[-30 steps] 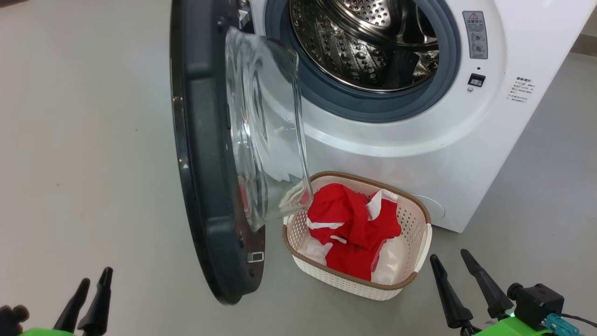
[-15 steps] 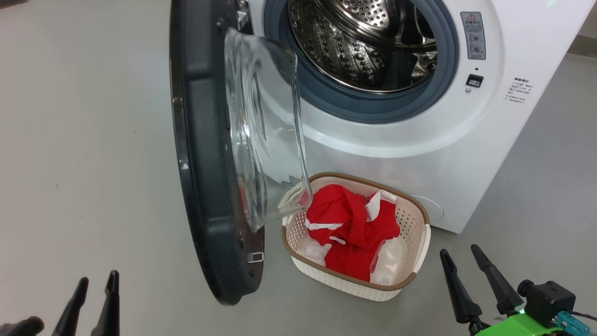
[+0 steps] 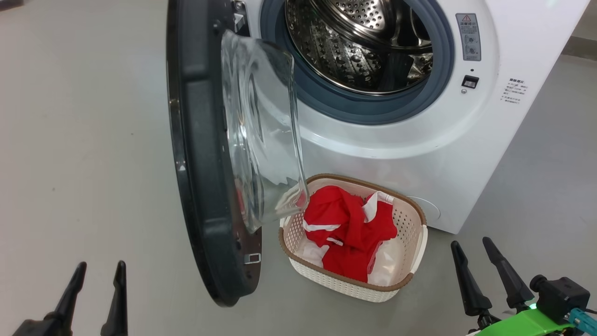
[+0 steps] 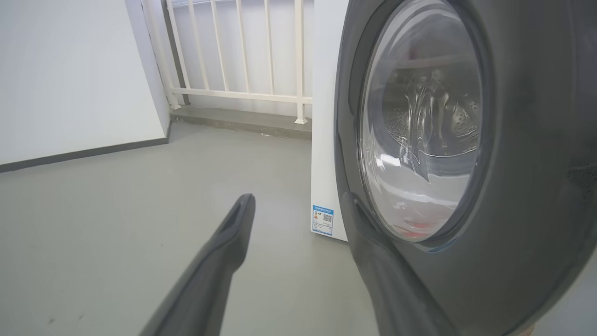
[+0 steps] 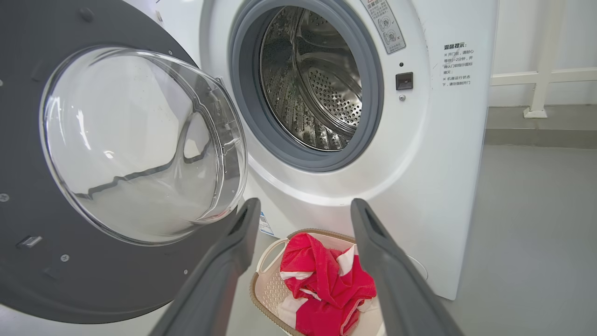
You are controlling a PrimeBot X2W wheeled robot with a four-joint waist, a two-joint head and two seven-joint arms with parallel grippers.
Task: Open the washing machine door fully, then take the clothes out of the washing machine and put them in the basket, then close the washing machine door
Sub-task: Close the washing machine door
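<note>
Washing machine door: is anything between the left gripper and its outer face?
Nothing visible. The open left gripper faces the outer side of the washing machine door, with bare floor between them.

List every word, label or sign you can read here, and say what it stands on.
"温馨提示": heads the black print on the washing machine front; the lines under it are too small to read.
Grey warning sticker, same front: red triangle sign, wording too small.
Blue label sticker on the machine's side: square code, text blurred.
No brand name is readable.
</note>
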